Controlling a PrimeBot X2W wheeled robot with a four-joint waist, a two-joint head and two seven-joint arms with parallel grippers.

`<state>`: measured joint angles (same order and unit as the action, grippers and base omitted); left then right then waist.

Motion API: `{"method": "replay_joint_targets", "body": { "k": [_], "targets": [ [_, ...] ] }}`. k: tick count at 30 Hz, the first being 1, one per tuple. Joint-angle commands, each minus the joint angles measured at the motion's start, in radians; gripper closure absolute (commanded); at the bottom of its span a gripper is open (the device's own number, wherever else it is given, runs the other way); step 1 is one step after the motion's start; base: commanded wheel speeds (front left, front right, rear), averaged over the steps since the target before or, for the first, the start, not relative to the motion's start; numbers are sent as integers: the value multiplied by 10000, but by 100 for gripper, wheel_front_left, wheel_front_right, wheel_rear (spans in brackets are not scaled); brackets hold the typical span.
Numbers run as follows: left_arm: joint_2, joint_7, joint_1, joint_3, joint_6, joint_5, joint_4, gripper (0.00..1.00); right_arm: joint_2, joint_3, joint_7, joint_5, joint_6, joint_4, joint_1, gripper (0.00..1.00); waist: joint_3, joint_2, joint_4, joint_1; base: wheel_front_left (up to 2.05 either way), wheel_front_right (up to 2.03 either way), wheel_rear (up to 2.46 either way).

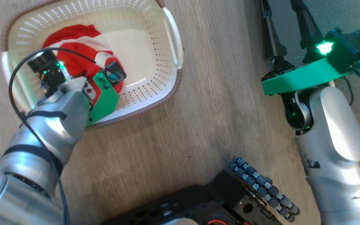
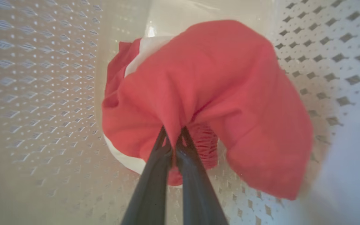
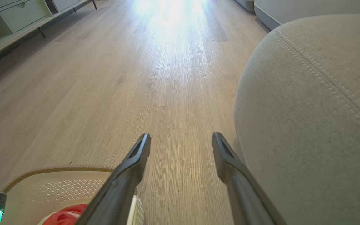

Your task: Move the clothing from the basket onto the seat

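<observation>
Inside the basket (image 1: 155, 47), the left gripper (image 2: 173, 139) has its two dark fingers pinched together on a fold of the red clothing (image 2: 217, 78), and the cloth bunches up round the tips. The clothing sits in a heap on the basket base, toward the left side in the head view. A white piece (image 1: 84, 42) shows between the red folds.

In the left wrist view, perforated walls are close on both sides of the gripper. The left wrist and its green mount (image 1: 103, 100) hang over the near rim and cover part of the heap. A black cable (image 1: 12, 81) loops off the forearm across the basket's left wall. The white handle (image 1: 174, 37) is on the wall facing the right arm.

The basket stands on the wood-look floor (image 1: 217, 103). The right gripper (image 3: 181, 140) has its jaws wide apart with nothing between them, above the floor just beside the seat (image 3: 311, 103), a grey cushion with a stitched seam. A strip of floor lies between the basket and the seat. A basket corner with a bit of red shows at the lower left of the right wrist view.

The robot's dark base (image 1: 198, 200) with its roller wheel (image 1: 262, 184) is apart from the basket. A low pale cabinet (image 3: 17, 15) stands far off.
</observation>
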<state>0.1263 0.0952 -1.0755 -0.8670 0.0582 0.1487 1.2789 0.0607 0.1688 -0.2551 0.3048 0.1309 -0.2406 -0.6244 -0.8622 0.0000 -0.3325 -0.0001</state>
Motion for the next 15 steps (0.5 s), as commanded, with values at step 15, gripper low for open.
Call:
{"method": "replay_joint_targets", "body": {
  "k": [15],
  "targets": [
    [-662,-2493,1181,1335,50,-1993,-371,100,-105,-727,-67,-1182,-2,-506,942,0,2920,0,1594,1,0,0,0]
  ]
}}
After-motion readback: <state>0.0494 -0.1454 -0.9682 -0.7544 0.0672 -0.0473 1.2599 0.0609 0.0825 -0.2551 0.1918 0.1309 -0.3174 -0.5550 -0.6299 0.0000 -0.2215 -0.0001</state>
